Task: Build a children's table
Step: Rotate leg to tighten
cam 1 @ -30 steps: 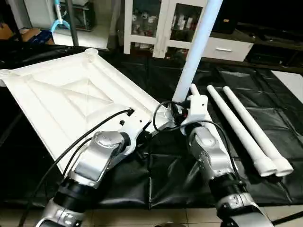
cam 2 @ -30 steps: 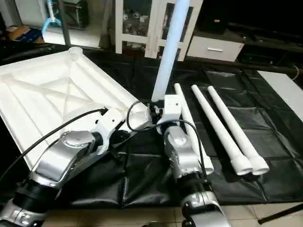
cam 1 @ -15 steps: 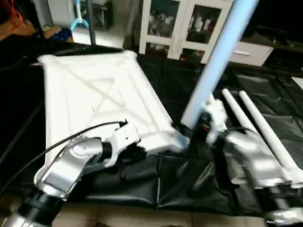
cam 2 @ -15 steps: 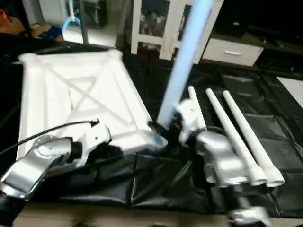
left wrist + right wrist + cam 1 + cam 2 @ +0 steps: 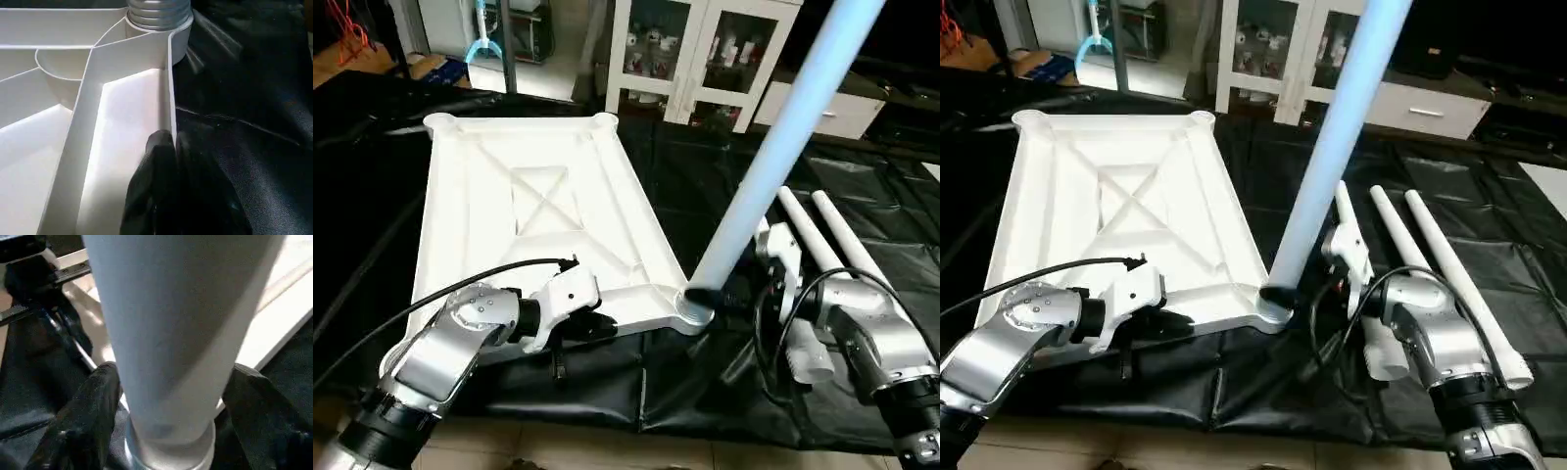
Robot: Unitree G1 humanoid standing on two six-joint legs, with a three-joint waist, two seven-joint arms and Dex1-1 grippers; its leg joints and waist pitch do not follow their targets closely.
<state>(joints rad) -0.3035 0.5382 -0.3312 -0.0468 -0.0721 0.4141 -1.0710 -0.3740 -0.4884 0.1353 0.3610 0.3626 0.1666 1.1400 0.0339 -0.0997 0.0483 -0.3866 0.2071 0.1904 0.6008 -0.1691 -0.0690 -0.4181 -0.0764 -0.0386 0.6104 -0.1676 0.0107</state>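
the tabletop lies underside up on the black cover, its x-ribs showing, and serves as the landmark here. at its near corner on the robot's right, the corner socket already carries one upright leg, which leans a little away from the tabletop as it rises. the left gripper is pinched shut on the thin rim wall of the tabletop's near edge, just beside that socket, and looks to be steadying the panel. the right gripper has its fingers spread wide on either side of the leg's base, the fingers near the tube; whether the pads press it i cannot tell. three spare legs lie side by side on the cover, to the right of the tabletop and beyond the socket. the step in hand seems to be seating this leg fully. to do it well, keep the rim pinned, bring the tube square to the socket before pressing or twisting, and avoid levering the leg sideways, which could lift the corner.
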